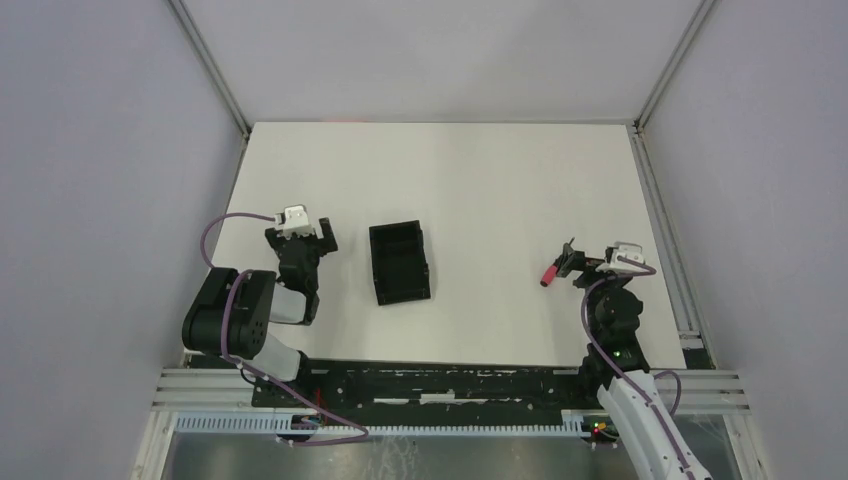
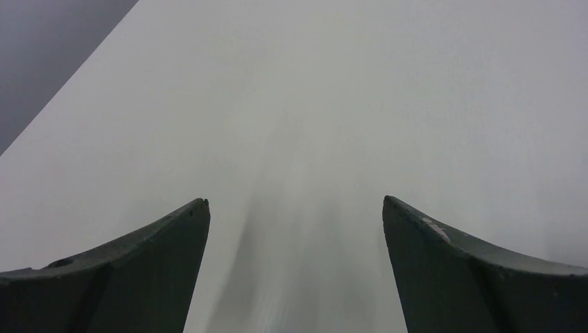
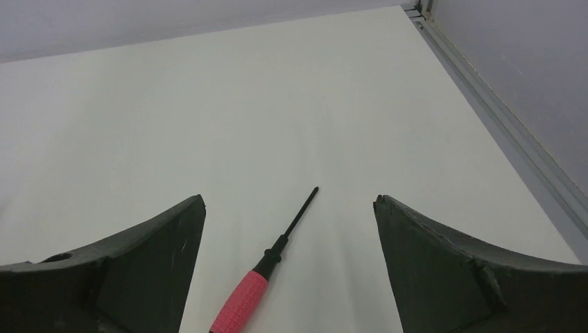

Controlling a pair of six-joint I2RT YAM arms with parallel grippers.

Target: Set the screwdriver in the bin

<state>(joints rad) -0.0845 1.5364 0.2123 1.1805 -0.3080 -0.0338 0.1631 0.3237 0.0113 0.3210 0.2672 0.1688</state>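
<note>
The screwdriver (image 1: pixel 551 273), with a red handle and a thin dark shaft, lies flat on the white table at the right. In the right wrist view the screwdriver (image 3: pixel 258 277) lies between my open right gripper's (image 3: pixel 289 199) fingers, nearer the left one, tip pointing away, not touched. In the top view the right gripper (image 1: pixel 572 262) sits just right of the handle. The black ribbed bin (image 1: pixel 400 262) stands open-topped at the table's middle-left. My left gripper (image 1: pixel 300 236) is open and empty, left of the bin; its wrist view (image 2: pixel 295 200) shows only bare table.
Grey walls enclose the white table (image 1: pixel 480 180). A metal rail (image 1: pixel 665 230) runs along the right edge, also seen in the right wrist view (image 3: pixel 506 132). The arm bases and a black mounting bar (image 1: pixel 440 380) line the near edge.
</note>
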